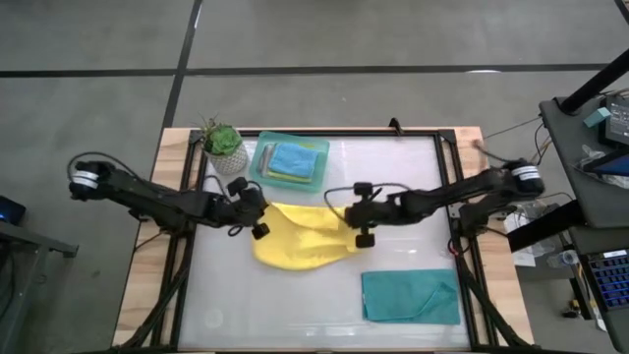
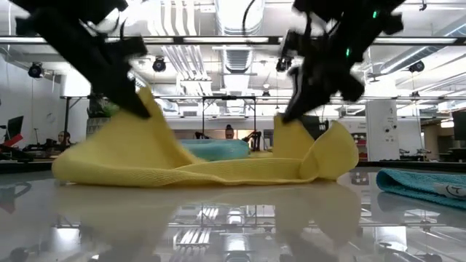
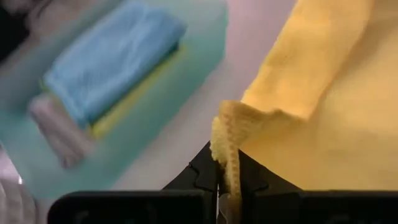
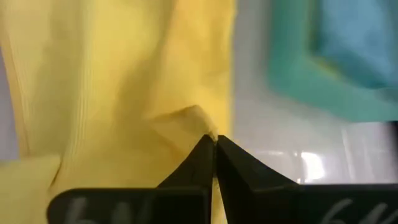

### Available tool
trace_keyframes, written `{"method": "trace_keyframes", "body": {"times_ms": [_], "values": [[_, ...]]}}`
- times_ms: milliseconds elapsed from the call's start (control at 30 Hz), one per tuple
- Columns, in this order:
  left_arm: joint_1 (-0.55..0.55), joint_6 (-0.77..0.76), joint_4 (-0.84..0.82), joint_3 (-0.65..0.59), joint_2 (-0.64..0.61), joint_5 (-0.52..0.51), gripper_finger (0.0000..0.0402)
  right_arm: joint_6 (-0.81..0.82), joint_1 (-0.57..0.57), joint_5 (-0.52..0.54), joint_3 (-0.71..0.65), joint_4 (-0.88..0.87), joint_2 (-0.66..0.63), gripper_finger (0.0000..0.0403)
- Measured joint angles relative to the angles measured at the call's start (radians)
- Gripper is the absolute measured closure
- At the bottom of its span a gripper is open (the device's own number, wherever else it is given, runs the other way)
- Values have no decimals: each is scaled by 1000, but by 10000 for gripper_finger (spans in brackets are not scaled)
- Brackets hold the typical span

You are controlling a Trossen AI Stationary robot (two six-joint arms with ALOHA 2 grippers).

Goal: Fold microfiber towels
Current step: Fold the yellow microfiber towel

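A yellow towel [image 1: 300, 238] lies mid-table, with its two far corners raised and its near part [image 2: 211, 175] on the tabletop. My left gripper [image 1: 261, 210] is shut on the far left corner. My right gripper [image 1: 348, 220] is shut on the far right corner. A teal towel [image 1: 411, 297] lies flat at the near right. Folded towels, a blue one on top [image 1: 292, 157], sit in the mint tray [image 1: 263, 169] at the far side. My left gripper pinches the yellow towel's far left corner [image 3: 227, 155] between its two fingers [image 3: 200, 175], slanting down from the table's left. The hemmed edge runs in between the fingertips. That corner is lifted [image 2: 147, 102]; the cloth slopes down to the table. My right gripper pinches the towel's far right corner [image 4: 194, 122] between its fingertips [image 4: 198, 160], slanting down from the table's right. Whether it holds one layer or several cannot be told. The corner stands raised [image 2: 288, 129], and the cloth beside it curls over onto the table.
A small potted plant [image 1: 222, 144] stands at the far left beside the tray. A dark frame [image 1: 462, 197] borders the white work surface. Bare tabletop [image 1: 256, 305] lies at the near left.
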Motion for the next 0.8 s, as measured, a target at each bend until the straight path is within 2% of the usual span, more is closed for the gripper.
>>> {"method": "trace_keyframes", "body": {"times_ms": [267,567,667,800], "values": [[7,291,-70,51,-229,24,402,1,-83,52,0,-89,-325,395],[50,649,-63,112,-470,38,402,-62,-152,40,0,-83,-556,395],[50,704,-79,95,-537,167,402,-39,-136,-52,0,-106,-606,395],[48,653,-98,18,-575,392,402,31,-95,-164,-12,-160,-627,395]]}}
